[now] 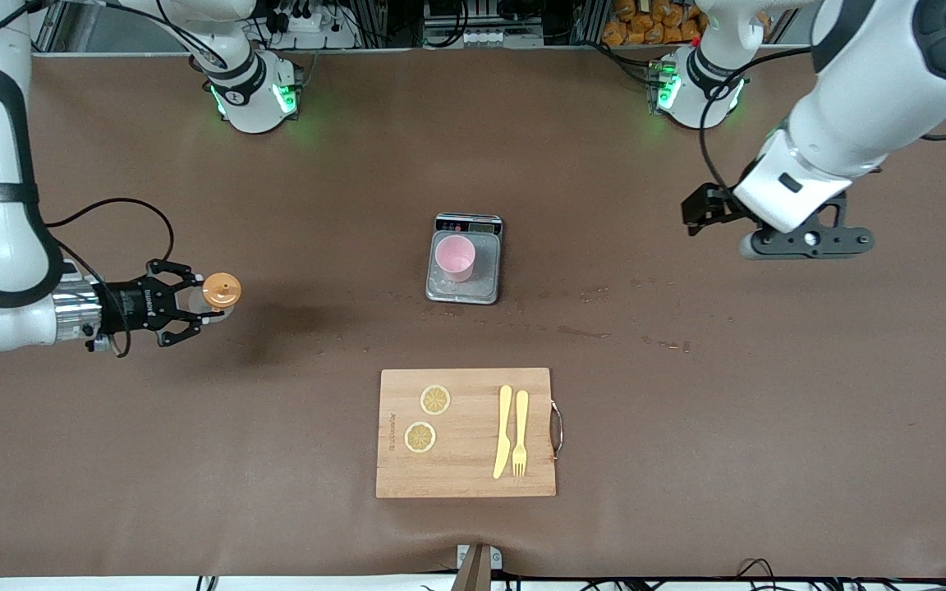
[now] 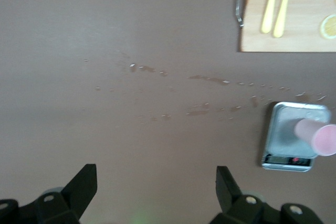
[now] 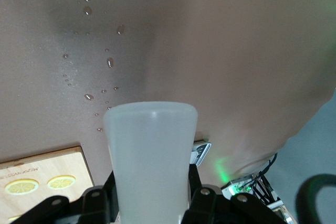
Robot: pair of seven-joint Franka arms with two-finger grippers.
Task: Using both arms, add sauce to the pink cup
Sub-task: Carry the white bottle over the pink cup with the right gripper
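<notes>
The sauce bottle (image 1: pixel 221 291), whitish with an orange cap, is held upright above the table toward the right arm's end. My right gripper (image 1: pixel 194 305) is shut on its body, which fills the right wrist view (image 3: pixel 151 150) between the fingers (image 3: pixel 203 203). The pink cup (image 1: pixel 456 256) stands on a small silver scale (image 1: pixel 485 283) at the table's middle; it also shows in the left wrist view (image 2: pixel 319 136). My left gripper (image 1: pixel 805 240) hangs over bare table toward the left arm's end, open and empty (image 2: pixel 156 187).
A wooden cutting board (image 1: pixel 466 476) lies nearer to the camera than the scale, with two lemon slices (image 1: pixel 435 400), a yellow knife (image 1: pixel 503 431) and a fork (image 1: pixel 520 431). Droplets (image 1: pixel 588 332) speckle the brown mat between scale and board.
</notes>
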